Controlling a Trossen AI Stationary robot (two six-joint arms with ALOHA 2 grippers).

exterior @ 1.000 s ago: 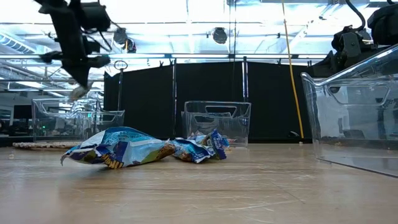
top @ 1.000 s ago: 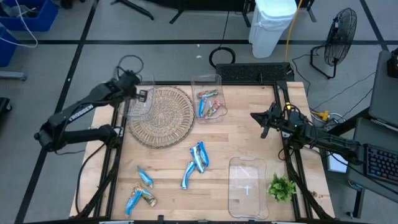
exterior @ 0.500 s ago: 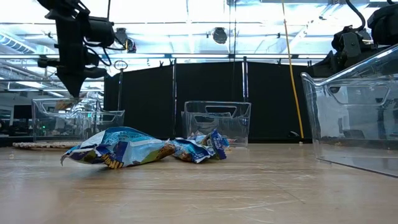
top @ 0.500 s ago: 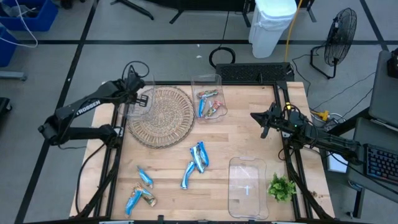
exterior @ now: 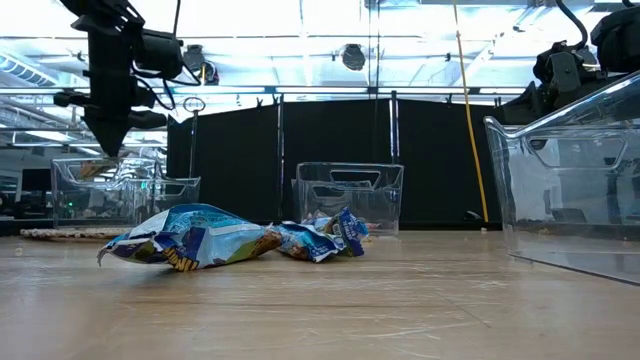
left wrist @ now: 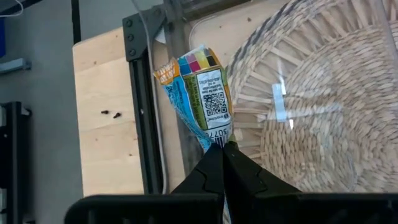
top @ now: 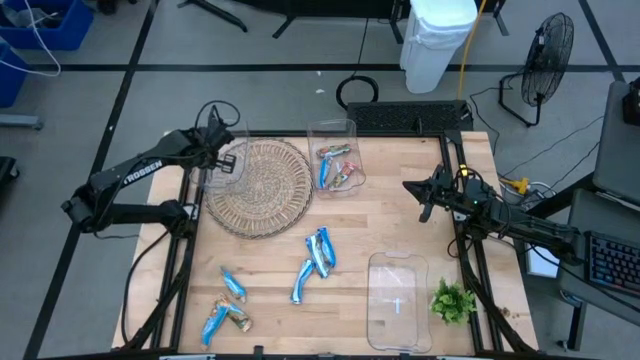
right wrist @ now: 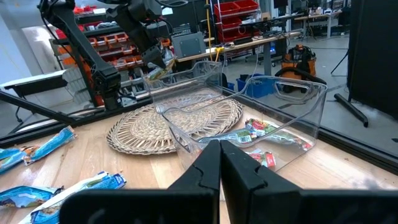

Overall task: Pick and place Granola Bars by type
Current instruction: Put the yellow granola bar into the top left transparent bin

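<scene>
Up beside the woven mat's far left edge, the left gripper pinches one granola bar over a clear bin, while the right gripper, closed and empty, waits well apart across open tabletop.

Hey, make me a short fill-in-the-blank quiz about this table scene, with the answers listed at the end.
1. The left gripper holds a granola bar by one ____ of its wrapper.
2. The woven mat is ____ in shape.
3. The green sprig lies beside the ____ clear bin.
4. The right gripper hangs over the table with its fingers ____.

Answers: end; round; empty; shut
</scene>
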